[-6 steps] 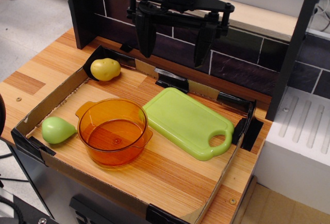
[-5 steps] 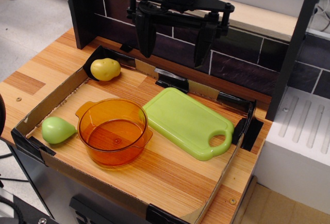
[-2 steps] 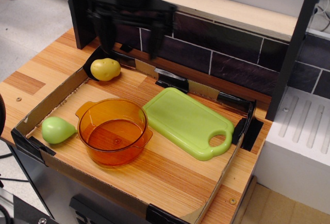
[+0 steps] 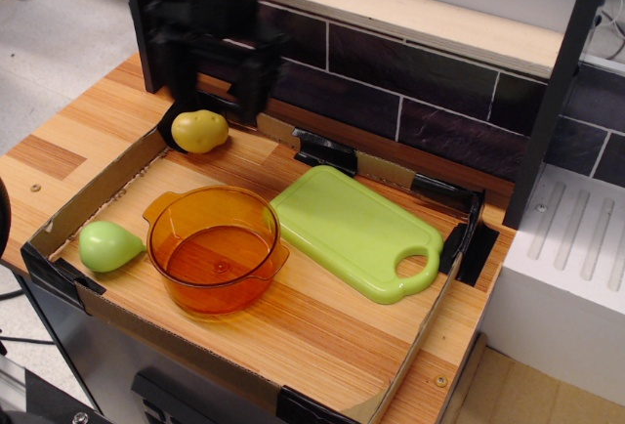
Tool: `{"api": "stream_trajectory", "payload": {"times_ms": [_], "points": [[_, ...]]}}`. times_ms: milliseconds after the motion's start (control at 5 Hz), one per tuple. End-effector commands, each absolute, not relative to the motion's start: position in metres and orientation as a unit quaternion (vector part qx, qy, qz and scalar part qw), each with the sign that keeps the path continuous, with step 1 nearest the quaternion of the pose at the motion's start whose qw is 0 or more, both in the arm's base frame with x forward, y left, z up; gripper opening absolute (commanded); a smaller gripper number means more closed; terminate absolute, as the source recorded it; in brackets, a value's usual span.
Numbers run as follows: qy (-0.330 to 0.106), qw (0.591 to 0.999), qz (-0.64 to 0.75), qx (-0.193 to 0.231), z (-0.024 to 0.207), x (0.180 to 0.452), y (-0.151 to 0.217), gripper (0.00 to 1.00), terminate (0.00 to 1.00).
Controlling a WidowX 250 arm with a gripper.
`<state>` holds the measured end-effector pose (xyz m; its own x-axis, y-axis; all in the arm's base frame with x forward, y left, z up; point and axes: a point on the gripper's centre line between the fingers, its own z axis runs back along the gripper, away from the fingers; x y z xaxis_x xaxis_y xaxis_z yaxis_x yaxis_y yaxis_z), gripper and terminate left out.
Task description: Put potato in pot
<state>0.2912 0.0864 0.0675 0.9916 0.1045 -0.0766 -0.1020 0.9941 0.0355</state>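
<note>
The yellow potato (image 4: pixel 200 131) lies in the back left corner of the cardboard tray (image 4: pixel 93 199). The translucent orange pot (image 4: pixel 215 248) stands empty in the front left part of the tray, apart from the potato. My black gripper (image 4: pixel 210 106) hangs open above and just behind the potato, one finger on each side of it, holding nothing. Its image is blurred by motion.
A light green pear toy (image 4: pixel 109 246) lies left of the pot. A flat light green cutting board (image 4: pixel 356 233) lies right of the pot. A dark brick wall (image 4: pixel 420 82) runs behind the tray, and a white unit (image 4: pixel 566 277) stands to the right.
My gripper has swept left along the back wall, from above the cutting board to above the potato, and come lower. The objects have not moved.
</note>
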Motion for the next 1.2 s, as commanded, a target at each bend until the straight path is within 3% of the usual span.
{"api": "stream_trajectory", "payload": {"times_ms": [0,1000], "points": [[0.027,0.999,-0.018,0.017,0.067,0.305,0.117,1.0,0.0],[-0.031,0.998,-0.059,-0.006,0.042,0.315,0.116,1.0,0.0]]}}
